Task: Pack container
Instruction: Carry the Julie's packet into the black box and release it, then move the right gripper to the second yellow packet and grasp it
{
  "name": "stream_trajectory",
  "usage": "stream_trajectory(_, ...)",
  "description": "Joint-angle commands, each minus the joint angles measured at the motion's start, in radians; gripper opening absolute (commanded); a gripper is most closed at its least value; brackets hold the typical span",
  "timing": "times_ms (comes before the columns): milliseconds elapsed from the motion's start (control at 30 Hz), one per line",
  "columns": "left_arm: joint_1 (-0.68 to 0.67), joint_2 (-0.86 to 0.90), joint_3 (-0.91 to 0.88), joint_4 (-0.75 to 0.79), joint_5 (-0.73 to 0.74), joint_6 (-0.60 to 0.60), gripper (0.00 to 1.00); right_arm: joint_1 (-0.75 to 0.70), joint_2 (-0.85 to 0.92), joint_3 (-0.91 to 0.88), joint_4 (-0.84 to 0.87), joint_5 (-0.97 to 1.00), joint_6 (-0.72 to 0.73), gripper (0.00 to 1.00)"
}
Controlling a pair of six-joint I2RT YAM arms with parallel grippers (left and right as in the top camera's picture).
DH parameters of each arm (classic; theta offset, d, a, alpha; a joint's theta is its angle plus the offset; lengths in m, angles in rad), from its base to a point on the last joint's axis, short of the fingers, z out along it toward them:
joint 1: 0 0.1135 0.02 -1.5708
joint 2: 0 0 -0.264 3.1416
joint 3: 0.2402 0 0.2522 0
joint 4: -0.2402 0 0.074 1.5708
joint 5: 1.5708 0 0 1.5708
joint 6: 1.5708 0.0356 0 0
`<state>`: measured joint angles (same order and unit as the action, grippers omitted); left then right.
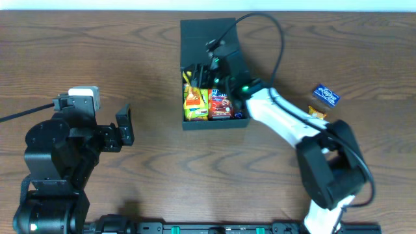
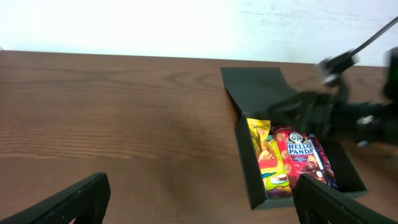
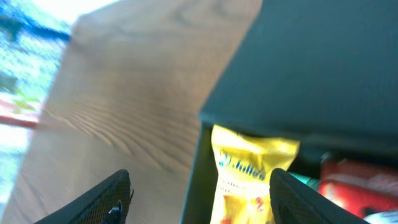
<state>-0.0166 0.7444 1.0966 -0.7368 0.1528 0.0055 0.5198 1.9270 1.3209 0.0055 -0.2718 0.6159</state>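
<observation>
The black container (image 1: 214,122) lies on the table at centre back, its flap lid (image 1: 205,39) open to the rear. Inside lie a yellow snack packet (image 1: 195,101) and a red packet (image 1: 220,106). My right gripper (image 1: 207,65) is open and empty above the container's rear left part; its wrist view shows the yellow packet (image 3: 249,174) and the container's left wall (image 3: 198,180) between the fingers. My left gripper (image 1: 123,127) is open and empty, far left of the container. Its wrist view shows the container (image 2: 249,168) with the packets (image 2: 270,162).
A blue packet (image 1: 325,95) and a small orange packet (image 1: 316,112) lie on the table right of the container. The right arm (image 1: 292,123) reaches across from the front right. A black cable (image 1: 276,32) loops over the lid.
</observation>
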Motion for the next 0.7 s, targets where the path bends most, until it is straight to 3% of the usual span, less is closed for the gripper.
stream_trajectory(0,0.005,0.002,0.014,0.000,-0.006,0.017,0.95,-0.051,-0.103,0.002,0.005,-0.070,-0.093,0.71)
stream_trajectory(167,0.005,0.002,0.014,0.000,-0.006,0.017,0.95,-0.116,-0.185,0.002,-0.076,-0.022,-0.311,0.72)
stream_trajectory(333,0.005,0.002,0.014,0.000,-0.006,0.017,0.95,-0.199,-0.228,0.002,-0.260,0.116,-0.311,0.77)
stream_trajectory(533,0.005,0.002,0.014,0.000,-0.006,0.017,0.95,-0.302,-0.233,0.002,-0.467,0.138,-0.309,0.76)
stream_trajectory(667,0.005,0.002,0.014,0.000,-0.006,0.017,0.95,-0.366,-0.233,0.002,-0.673,0.192,-0.228,0.79)
